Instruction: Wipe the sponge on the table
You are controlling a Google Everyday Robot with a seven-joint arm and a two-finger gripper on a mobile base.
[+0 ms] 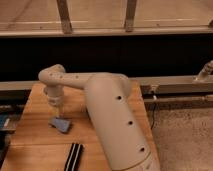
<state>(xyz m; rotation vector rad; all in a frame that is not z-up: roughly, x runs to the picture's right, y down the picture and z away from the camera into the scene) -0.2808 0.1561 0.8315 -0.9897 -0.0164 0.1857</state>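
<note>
The sponge, a small blue-grey pad, lies on the light-brown wooden table left of centre. My gripper hangs straight down from the white arm's wrist and meets the sponge's upper left corner, shut on it. The sponge's far end rests on the wood. The thick white arm sweeps in from the lower right and covers the table's right half.
A black strip with white stripes lies near the table's front edge. Something blue sits just off the table's left side. A dark wall and metal rail run behind the table, with speckled floor at the right.
</note>
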